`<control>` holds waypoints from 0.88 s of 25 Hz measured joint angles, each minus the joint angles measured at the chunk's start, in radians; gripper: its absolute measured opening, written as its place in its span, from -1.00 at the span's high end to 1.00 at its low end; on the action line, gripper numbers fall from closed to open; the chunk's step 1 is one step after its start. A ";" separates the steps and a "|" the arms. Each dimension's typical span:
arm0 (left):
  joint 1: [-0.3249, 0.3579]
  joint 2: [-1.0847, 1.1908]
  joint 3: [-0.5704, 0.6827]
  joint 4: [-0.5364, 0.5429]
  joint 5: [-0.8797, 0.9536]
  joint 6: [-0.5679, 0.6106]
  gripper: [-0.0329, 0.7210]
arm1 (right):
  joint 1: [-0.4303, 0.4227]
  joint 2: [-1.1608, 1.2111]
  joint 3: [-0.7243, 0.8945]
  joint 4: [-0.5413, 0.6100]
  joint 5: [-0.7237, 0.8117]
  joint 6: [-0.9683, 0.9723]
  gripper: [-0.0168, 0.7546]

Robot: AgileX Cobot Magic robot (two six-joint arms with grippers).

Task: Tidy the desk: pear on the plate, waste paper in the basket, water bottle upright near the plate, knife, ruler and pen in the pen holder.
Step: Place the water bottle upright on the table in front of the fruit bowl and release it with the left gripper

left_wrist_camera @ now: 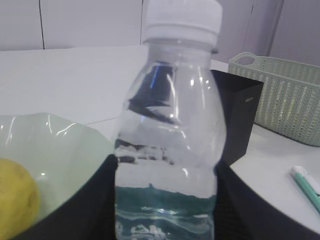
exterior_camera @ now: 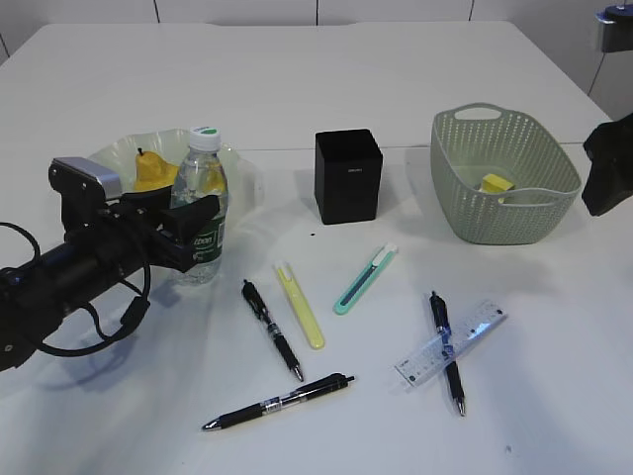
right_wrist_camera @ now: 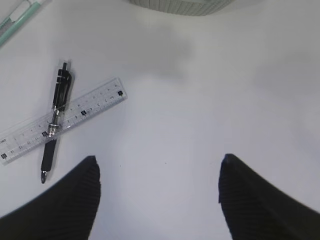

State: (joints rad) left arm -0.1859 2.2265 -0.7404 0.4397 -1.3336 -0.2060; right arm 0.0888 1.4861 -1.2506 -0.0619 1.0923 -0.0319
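The water bottle (exterior_camera: pixel 202 206) stands upright near the left edge of the tabletop (exterior_camera: pixel 396 89), long axis vertical, cap up, just beside the plate (exterior_camera: pixel 237 166) with the pear (exterior_camera: pixel 152 171). The left tool (exterior_camera: pixel 194 226) is closed around its lower body. The right tool (right_wrist_camera: pixel 159 192) hangs wide open and empty above bare tabletop, near the ruler (right_wrist_camera: pixel 62 120) lying across a pen (right_wrist_camera: pixel 55 125).

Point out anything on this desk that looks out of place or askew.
The clear ruler lies crosswise over a black pen instead of flat on the table. Two more black pens, a yellow knife and a teal knife lie scattered outside the black pen holder.
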 joint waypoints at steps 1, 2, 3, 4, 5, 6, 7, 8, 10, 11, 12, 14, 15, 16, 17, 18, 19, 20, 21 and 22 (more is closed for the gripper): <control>0.000 0.001 0.000 0.000 -0.002 0.000 0.06 | 0.000 0.000 0.000 0.000 -0.002 0.000 -0.46; 0.000 0.004 -0.002 0.000 -0.002 0.000 0.06 | 0.000 0.000 0.000 -0.001 -0.002 0.000 -0.46; 0.000 0.006 -0.002 0.000 -0.002 0.000 0.05 | 0.000 0.000 0.000 -0.003 -0.002 0.000 -0.46; 0.000 0.006 -0.002 0.000 -0.002 0.000 0.05 | 0.000 0.000 0.000 -0.003 -0.004 0.000 -0.46; 0.000 0.006 0.000 0.000 -0.004 0.000 0.05 | 0.000 0.000 0.000 -0.003 -0.004 0.000 -0.46; 0.000 0.006 0.000 0.000 -0.004 0.000 0.04 | 0.000 0.000 0.000 -0.003 -0.004 0.000 -0.46; 0.000 0.006 0.004 -0.005 -0.004 0.000 0.02 | 0.000 0.000 0.000 -0.003 -0.004 0.000 -0.46; 0.000 0.006 0.009 -0.007 -0.004 0.000 -0.02 | 0.000 0.000 0.000 -0.003 -0.004 0.000 -0.46; 0.000 0.006 0.012 -0.014 -0.004 0.000 -0.08 | 0.000 0.000 0.000 -0.003 -0.004 0.000 -0.46; 0.000 0.006 0.014 -0.015 -0.004 0.000 -0.10 | 0.000 0.000 0.000 -0.003 -0.004 0.000 -0.46; 0.000 0.006 0.016 -0.016 -0.004 0.000 -0.11 | 0.000 0.000 0.000 -0.003 -0.004 0.000 -0.46; 0.000 0.006 0.016 -0.017 -0.004 0.000 -0.14 | 0.000 0.000 0.000 -0.003 -0.004 0.000 -0.46; 0.000 0.006 0.016 -0.018 -0.004 0.000 -0.15 | 0.000 0.000 0.000 -0.003 -0.004 0.000 -0.46; 0.000 0.006 0.019 -0.020 -0.004 0.000 -0.17 | 0.000 0.000 0.000 -0.003 -0.004 0.000 -0.46; 0.000 0.006 0.021 -0.020 -0.004 0.000 -0.19 | 0.000 0.000 0.000 -0.003 -0.004 0.000 -0.46; 0.002 0.007 0.027 -0.022 -0.004 0.000 -0.21 | 0.000 0.000 0.000 -0.003 -0.004 0.000 -0.46; 0.002 0.007 0.034 -0.022 -0.004 0.000 -0.24 | 0.000 0.000 0.000 -0.003 -0.004 0.000 -0.46; 0.002 0.010 0.042 -0.014 0.000 0.000 -0.27 | 0.000 0.000 0.000 -0.003 -0.004 0.000 -0.46; 0.002 0.011 0.045 -0.013 0.000 0.000 -0.30 | 0.000 0.000 0.000 -0.003 -0.004 0.000 -0.46; 0.004 0.011 0.047 -0.013 0.000 0.000 -0.33 | 0.000 0.000 0.000 -0.003 -0.004 0.000 -0.46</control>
State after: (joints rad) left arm -0.1821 2.2379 -0.6935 0.4270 -1.3336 -0.2060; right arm 0.0888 1.4861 -1.2506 -0.0652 1.0884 -0.0319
